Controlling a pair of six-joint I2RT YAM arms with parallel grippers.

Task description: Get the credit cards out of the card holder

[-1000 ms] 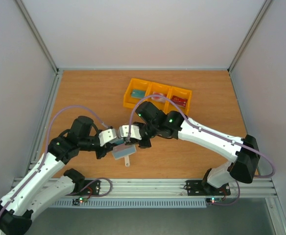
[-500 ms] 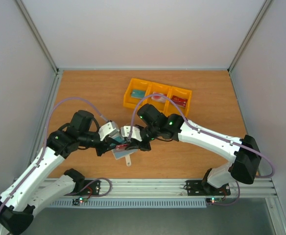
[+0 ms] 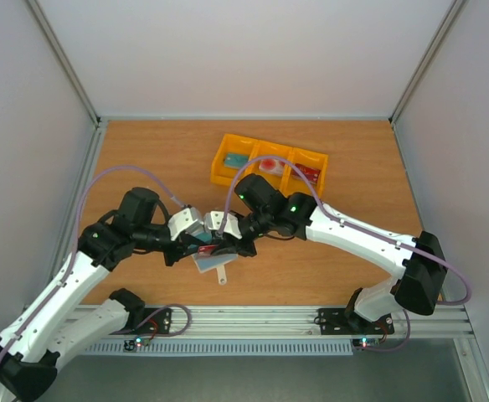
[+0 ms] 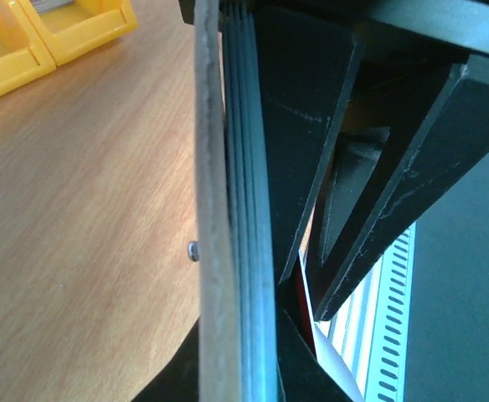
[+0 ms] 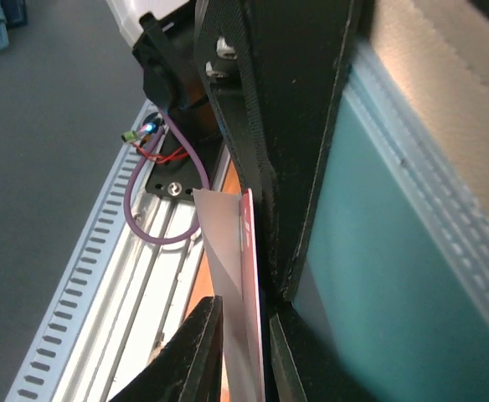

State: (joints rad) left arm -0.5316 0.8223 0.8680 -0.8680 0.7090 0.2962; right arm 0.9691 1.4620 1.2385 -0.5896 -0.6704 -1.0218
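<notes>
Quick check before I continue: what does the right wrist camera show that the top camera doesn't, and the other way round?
Only right wrist: a close edge-on view of the card between the right gripper's open fingers, beside the card holder and its teal inner face.
Only top: the yellow tray holding a teal card, a pinkish card and a dark red card, one per compartment; the left gripper clamped on the holder.
Both: the holder, held where the two grippers meet, and the metal rail at the table's near edge.
</notes>
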